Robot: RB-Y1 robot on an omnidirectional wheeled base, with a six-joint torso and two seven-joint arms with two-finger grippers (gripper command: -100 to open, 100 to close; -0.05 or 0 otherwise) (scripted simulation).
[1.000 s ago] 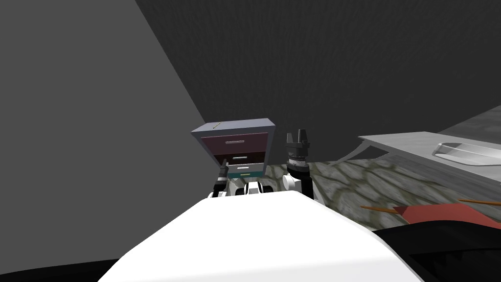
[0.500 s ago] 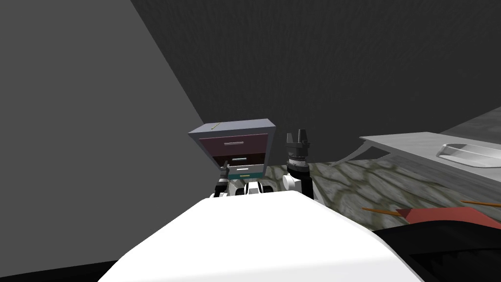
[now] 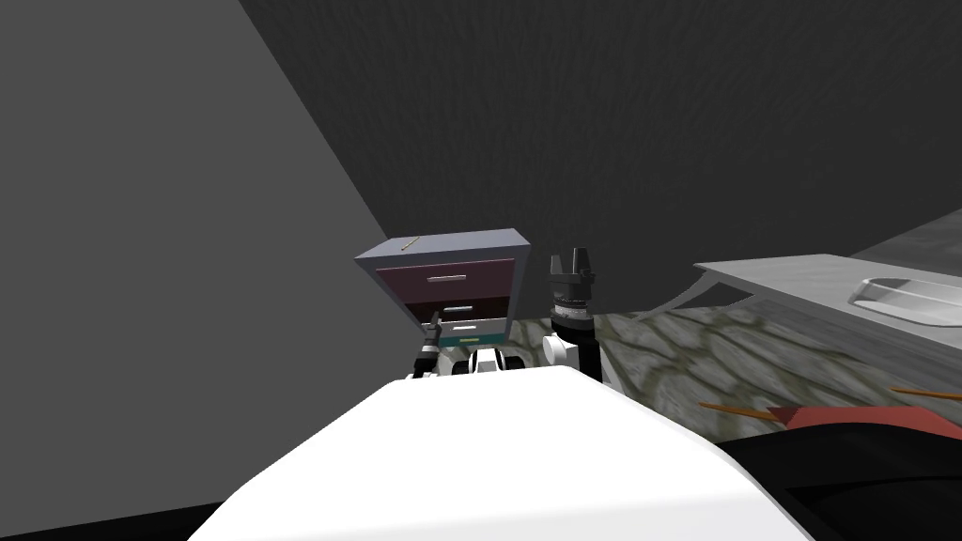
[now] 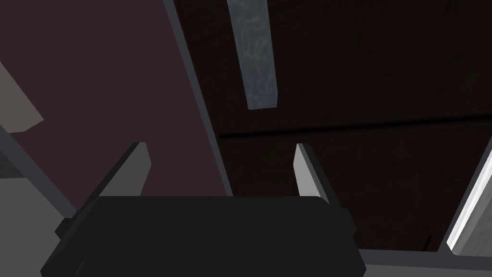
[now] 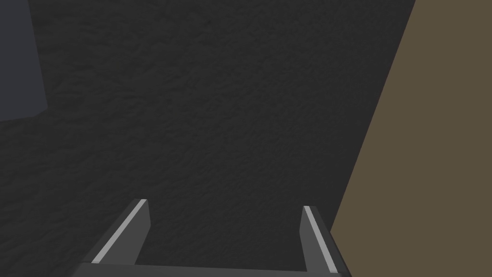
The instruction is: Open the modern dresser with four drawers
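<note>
Subject: the dresser (image 3: 446, 286), grey-topped with four stacked drawer fronts, standing in the corner where the lighter side wall (image 3: 141, 235) meets the dark rear wall (image 3: 658, 113). It is directly ahead of us and close. From the head view no drawer reads as drawn out.

Change noted: over the last second the whole head picture has swung, and the dresser now sits slightly further left and larger. We attribute this to our own move, not the dresser's. The left gripper (image 3: 434, 322) now lies further in across the drawer fronts.

Left wrist view: the left gripper (image 4: 218, 144) has its jaws apart and empty. A pale bar handle (image 4: 254, 53) on the dark brown drawer front (image 4: 384, 72) lies ahead of the tips, not between them. The maroon front (image 4: 96, 72) is alongside. Assessment: approach in progress, grasp not made.

The right gripper (image 3: 571, 255) is raised just beside the dresser's right edge, jaws apart and empty (image 5: 224, 204).

Clearances: the side wall hems the left. Stone-patterned floor (image 3: 714, 347) lies open to the right, the grey bench (image 3: 780, 277) well apart. Room for drawer travel toward us looks tight.
</note>
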